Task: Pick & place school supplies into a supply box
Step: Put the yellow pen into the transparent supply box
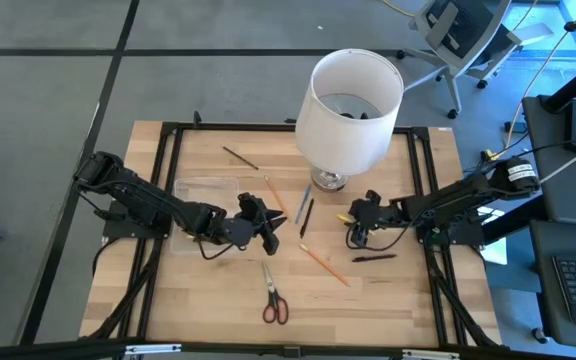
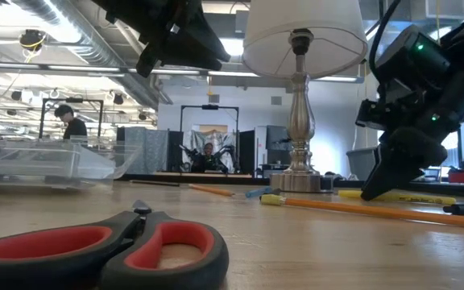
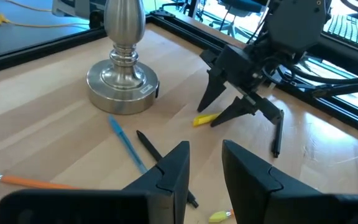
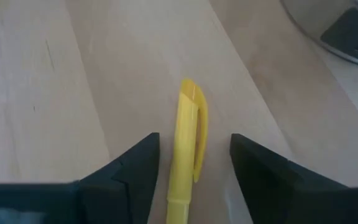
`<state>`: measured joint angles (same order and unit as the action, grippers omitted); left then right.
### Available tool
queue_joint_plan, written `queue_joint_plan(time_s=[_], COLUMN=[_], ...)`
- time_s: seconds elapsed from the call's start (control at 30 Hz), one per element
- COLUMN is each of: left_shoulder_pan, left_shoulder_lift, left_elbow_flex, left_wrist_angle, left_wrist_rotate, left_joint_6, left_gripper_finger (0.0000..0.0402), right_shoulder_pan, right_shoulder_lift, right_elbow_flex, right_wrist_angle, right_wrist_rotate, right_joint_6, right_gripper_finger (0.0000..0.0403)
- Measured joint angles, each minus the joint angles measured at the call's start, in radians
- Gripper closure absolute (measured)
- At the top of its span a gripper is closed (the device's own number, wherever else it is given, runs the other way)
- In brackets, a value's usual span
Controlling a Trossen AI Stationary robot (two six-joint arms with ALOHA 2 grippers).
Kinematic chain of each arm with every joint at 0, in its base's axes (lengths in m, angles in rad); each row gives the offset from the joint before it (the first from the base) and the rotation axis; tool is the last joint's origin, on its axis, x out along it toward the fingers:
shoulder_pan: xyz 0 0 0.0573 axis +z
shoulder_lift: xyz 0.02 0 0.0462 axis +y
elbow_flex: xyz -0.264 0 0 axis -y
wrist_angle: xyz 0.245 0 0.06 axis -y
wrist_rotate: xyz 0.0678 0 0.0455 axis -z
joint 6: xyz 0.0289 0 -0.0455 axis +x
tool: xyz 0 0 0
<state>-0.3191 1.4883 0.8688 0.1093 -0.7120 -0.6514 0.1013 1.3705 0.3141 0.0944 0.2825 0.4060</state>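
Across the desk [image 1: 388, 300], supplies are lying scattered; the box [image 1: 206, 192] is sitting left of center, awaiting them. Right pincer [image 1: 357, 232] is straddling the yellow pen [image 4: 188, 155], spread, apparently to pinch it. Left pincer [image 1: 266, 228] is hanging spread at center.

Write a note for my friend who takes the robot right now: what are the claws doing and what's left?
Right claw: open, down on the table, straddling the yellow pen beside the lamp; not gripped yet.
Left claw: raised near the supply box, open, empty.
Done: the box looks empty.
Left: scissors, orange pencils, black pens, blue pen, brown pencil, all loose on the table.
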Motion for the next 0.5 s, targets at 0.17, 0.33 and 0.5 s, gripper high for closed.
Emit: queue_joint_plan(time_s=[0.17, 0.33, 0.5], left_shoulder_pan=[0.000, 0.000, 0.000], left_shoulder_lift=[0.000, 0.000, 0.000], left_elbow_flex=[0.000, 0.000, 0.000], left_wrist_angle=[0.000, 0.000, 0.000], left_wrist_rotate=[0.001, 0.009, 0.009], left_joint_6=[0.000, 0.000, 0.000], left_gripper_finger=[0.0313, 0.0313, 0.0313], right_shoulder_pan=[0.000, 0.000, 0.000], right_shoulder_lift=[0.016, 0.017, 0.017], right_elbow_flex=[0.001, 0.001, 0.001], right_wrist_angle=[0.003, 0.002, 0.000], right_wrist_rotate=[-0.003, -0.025, -0.034], right_joint_6=[-0.015, -0.061, -0.105], right_gripper_finger=[0.0268, 0.0323, 0.0344])
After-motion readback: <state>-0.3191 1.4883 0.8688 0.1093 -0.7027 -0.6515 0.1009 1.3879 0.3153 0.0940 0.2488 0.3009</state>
